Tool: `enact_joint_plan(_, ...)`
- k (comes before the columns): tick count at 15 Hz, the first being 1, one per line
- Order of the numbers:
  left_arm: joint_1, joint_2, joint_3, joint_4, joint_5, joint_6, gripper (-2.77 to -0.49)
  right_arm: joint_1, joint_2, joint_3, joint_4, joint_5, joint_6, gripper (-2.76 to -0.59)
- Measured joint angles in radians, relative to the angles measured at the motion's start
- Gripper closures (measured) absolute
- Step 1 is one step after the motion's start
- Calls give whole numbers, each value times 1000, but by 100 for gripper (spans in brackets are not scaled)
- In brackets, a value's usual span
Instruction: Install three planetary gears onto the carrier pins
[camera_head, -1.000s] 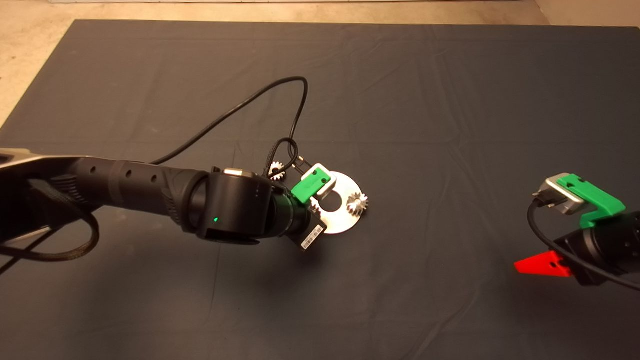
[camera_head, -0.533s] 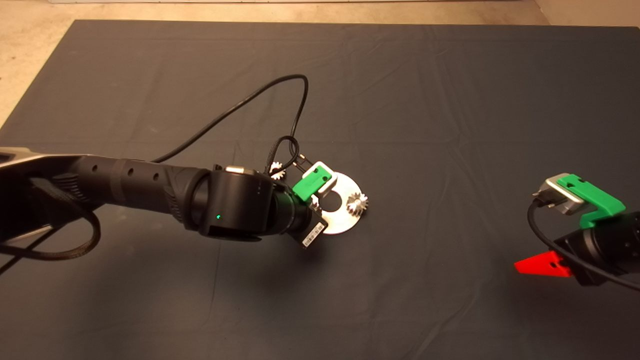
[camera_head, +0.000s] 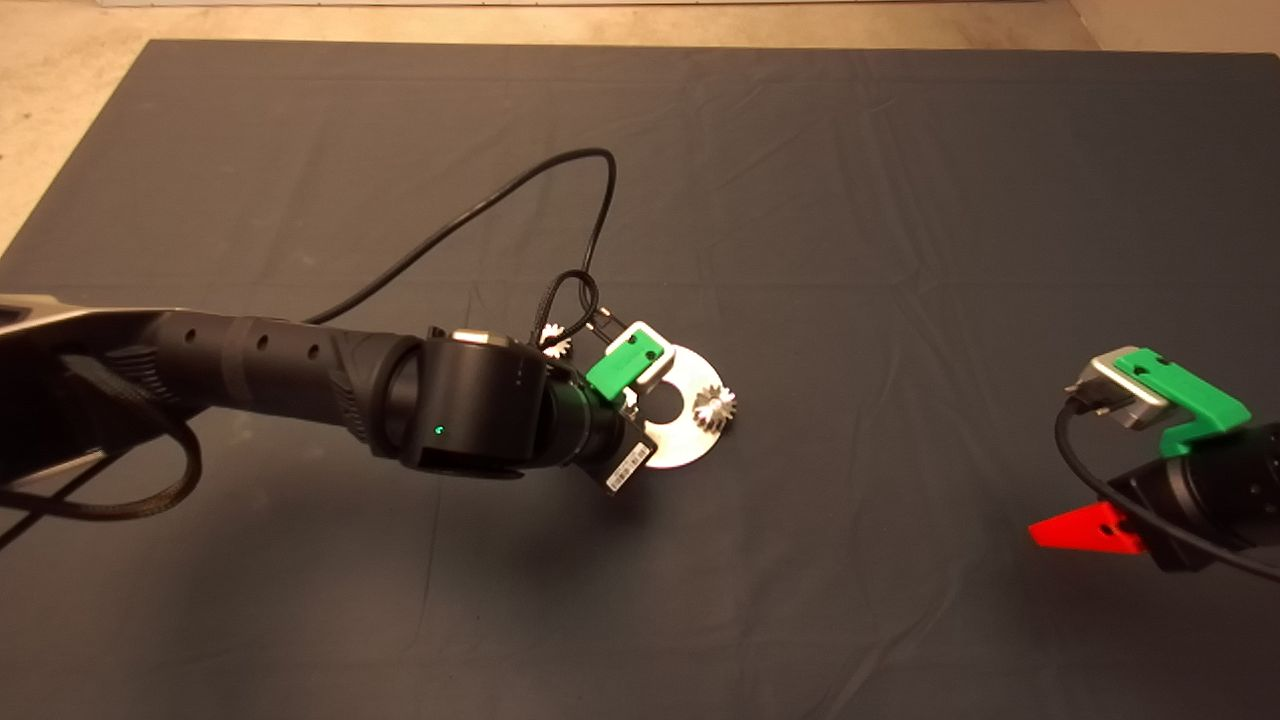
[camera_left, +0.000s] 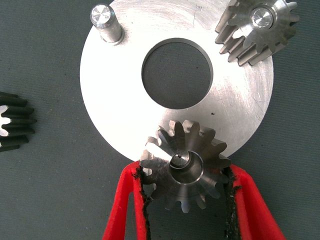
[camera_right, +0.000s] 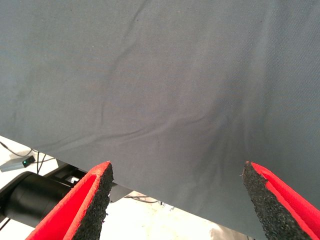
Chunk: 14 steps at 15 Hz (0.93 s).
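The silver disc (camera_left: 115, 95) lies on the mat, and it also shows in the head view (camera_head: 686, 440). My left gripper (camera_left: 184, 172) is shut on a planetary gear (camera_left: 186, 175) at the disc's rim. A carrier pin's tip (camera_left: 181, 159) shows inside the gear's hole, off centre. A second gear (camera_left: 257, 27) sits on its pin (camera_head: 716, 405). One pin (camera_left: 102, 20) stands bare. A third gear (camera_left: 12, 122) lies on the mat beside the disc, partly hidden in the head view (camera_head: 553, 342). My right gripper (camera_right: 176, 172) is open and empty, parked at the mat's right edge (camera_head: 1090, 527).
The left arm (camera_head: 300, 380) reaches in from the left and covers the disc's left part. Its black cable (camera_head: 560, 190) loops over the mat behind the disc. The dark mat (camera_head: 850, 250) is wrinkled. Bare floor shows past its far-left corner.
The left wrist has shifted slightly right and away over the disc, hiding more of the loose gear. The right arm has not moved.
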Motion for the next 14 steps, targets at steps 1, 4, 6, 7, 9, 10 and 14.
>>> enact_joint_plan(1, 0, 0, -6, -1, -1, 0, -59, 0, 0, 0, 0, 0, 0, -191)
enact_joint_plan(4, 0, -1, -13, 0, -1, 0, -59, 0, 0, 0, 0, 0, 0, -191)
enact_joint_plan(6, 0, -1, -14, -1, -1, 0, -59, 1, 0, 0, 0, 0, 0, -191)
enact_joint_plan(7, 0, -2, -14, 0, -1, 0, -59, 3, 0, 0, 0, 0, 0, -191)
enact_joint_plan(9, 3, -3, -14, 1, -5, 0, -59, 5, 0, 0, 0, 0, 0, -191)
enact_joint_plan(10, 3, -3, -14, 1, -4, 0, -60, 5, 0, 0, 0, 0, 0, -192)
enact_joint_plan(14, 3, -3, -14, 1, -4, 0, -60, 5, 0, 0, 0, 0, 0, -192)
